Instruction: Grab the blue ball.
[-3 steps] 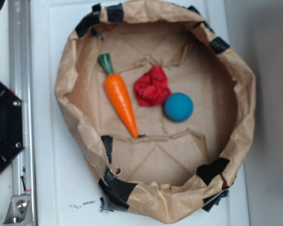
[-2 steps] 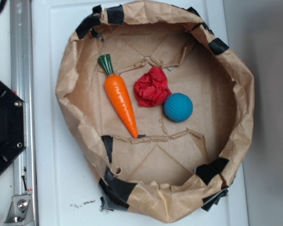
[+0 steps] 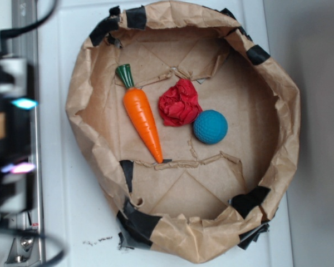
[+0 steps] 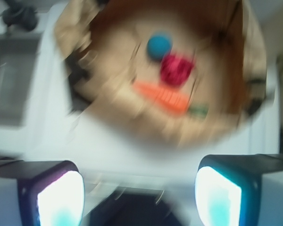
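Note:
The blue ball (image 3: pixel 210 127) lies on the floor of a brown paper bowl (image 3: pixel 290 119), touching the lower right of a wrinkly red wad (image 3: pixel 179 103). My gripper (image 3: pixel 21 135) is a blurred dark shape at the left edge, outside the bowl and far left of the ball. In the blurred wrist view the ball (image 4: pixel 159 45) is far ahead in the bowl (image 4: pixel 75 52), beyond the red wad (image 4: pixel 176 69). The gripper (image 4: pixel 139 195) is open, its fingers (image 4: pixel 61 197) wide apart with nothing between them.
An orange carrot (image 3: pixel 142 119) with a green top lies left of the red wad; it also shows in the wrist view (image 4: pixel 162 96). The bowl's raised crumpled walls are patched with black tape (image 3: pixel 138 219). A metal rail (image 3: pixel 23 33) runs along the left of the white table.
My arm and gripper have swung into the exterior view at the left edge, blurred by motion. The ball, wad and carrot have not moved.

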`<state>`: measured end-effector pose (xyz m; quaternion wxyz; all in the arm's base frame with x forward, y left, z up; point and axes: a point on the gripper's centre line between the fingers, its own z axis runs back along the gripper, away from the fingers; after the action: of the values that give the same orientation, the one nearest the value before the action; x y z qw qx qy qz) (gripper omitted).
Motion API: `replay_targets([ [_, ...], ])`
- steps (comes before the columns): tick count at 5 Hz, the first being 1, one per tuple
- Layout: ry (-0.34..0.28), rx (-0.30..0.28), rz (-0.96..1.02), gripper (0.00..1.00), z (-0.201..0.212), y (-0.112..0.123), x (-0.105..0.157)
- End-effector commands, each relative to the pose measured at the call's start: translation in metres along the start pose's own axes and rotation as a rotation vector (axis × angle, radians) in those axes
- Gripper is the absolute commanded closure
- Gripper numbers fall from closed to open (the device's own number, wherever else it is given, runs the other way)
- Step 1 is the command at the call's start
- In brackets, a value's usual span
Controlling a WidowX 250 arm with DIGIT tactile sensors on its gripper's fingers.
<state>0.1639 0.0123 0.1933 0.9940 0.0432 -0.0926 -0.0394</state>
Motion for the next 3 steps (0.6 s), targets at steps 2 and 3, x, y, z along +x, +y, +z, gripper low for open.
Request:
replay_targets([
  [2, 0.024, -0.101, -0.085, 0.0, -0.103, 0.028, 0.11],
  [3, 0.062, -0.129, -0.16, 0.0, -0.136, 0.016, 0.11],
])
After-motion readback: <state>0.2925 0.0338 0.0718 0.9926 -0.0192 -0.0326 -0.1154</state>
